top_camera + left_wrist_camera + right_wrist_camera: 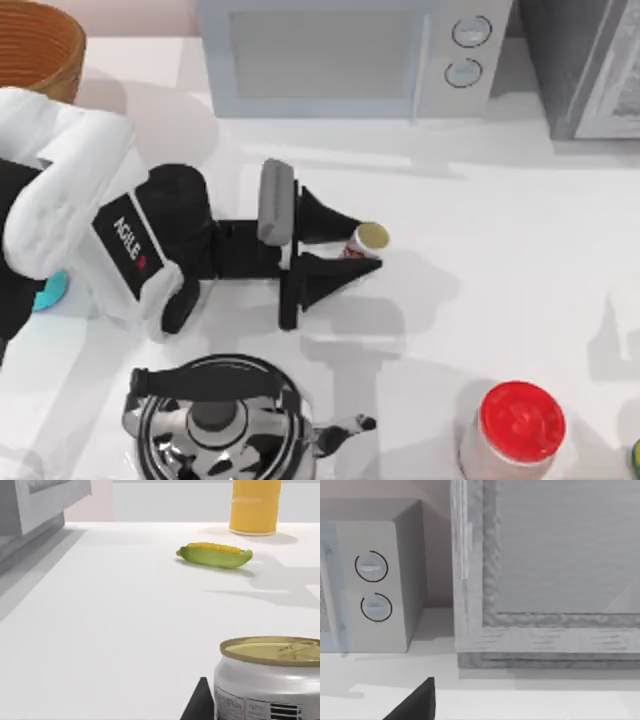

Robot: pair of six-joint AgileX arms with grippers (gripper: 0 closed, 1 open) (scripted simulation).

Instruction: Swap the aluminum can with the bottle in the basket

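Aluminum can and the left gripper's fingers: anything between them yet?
Nothing but contact. In the top view the aluminum can sits at the tips of the left gripper, closed on it, one of the fingers on each side, with only bare table around it.

Left gripper (352, 248) sits mid-table, fingers closed on the aluminum can (366, 241) upright between the tips. Rel. to can: microwave (350, 55) beyond it, kettle (215, 420) nearer & left, red-lidded jar (515, 430) nearer & right, basket (35, 50) far left at back corner.
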